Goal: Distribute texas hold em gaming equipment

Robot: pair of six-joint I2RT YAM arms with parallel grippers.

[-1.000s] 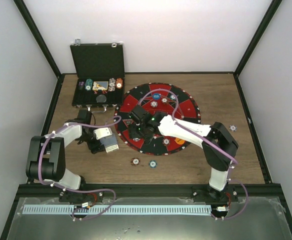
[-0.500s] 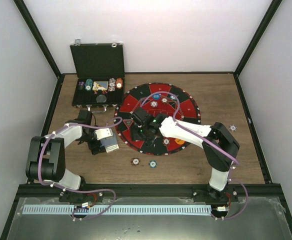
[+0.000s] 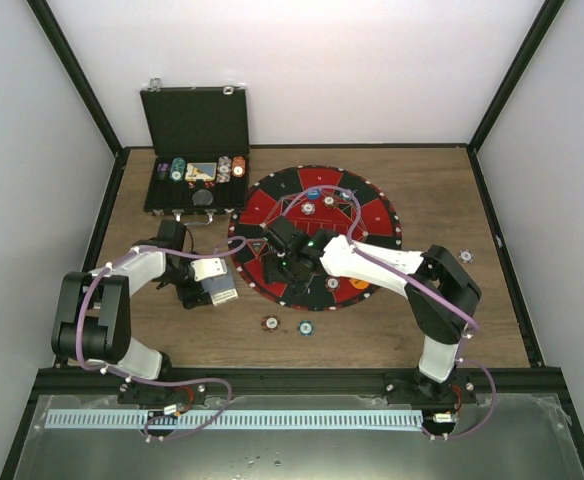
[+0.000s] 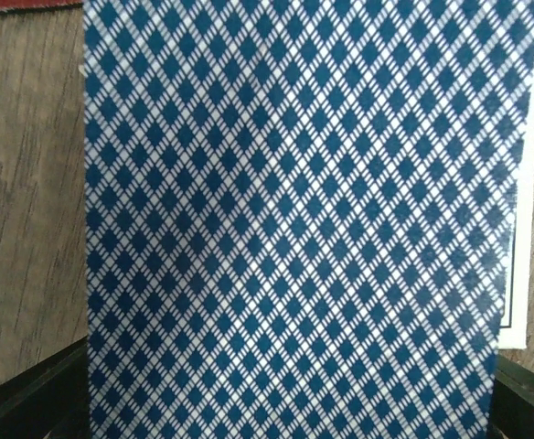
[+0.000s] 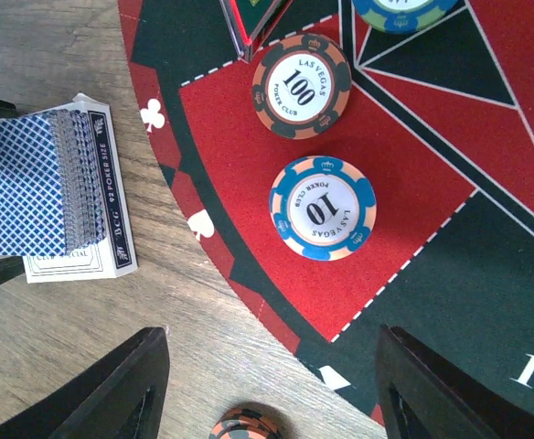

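My left gripper is open around a deck of blue-checked playing cards, just left of the mat. The card back fills the left wrist view, with my left gripper at the bottom edge. The right wrist view shows the deck on its white box. My right gripper hangs open and empty over the mat's left rim. In its own view, my right gripper is below a blue "10" chip and a brown "100" chip. An orange button lies on the mat.
The round red-and-black mat holds several more chips. Two chips lie on the table in front of it, one at the right. The open black case with chips stands at the back left.
My right gripper has come down a little over the mat's left rim. The left arm and the deck have barely moved.
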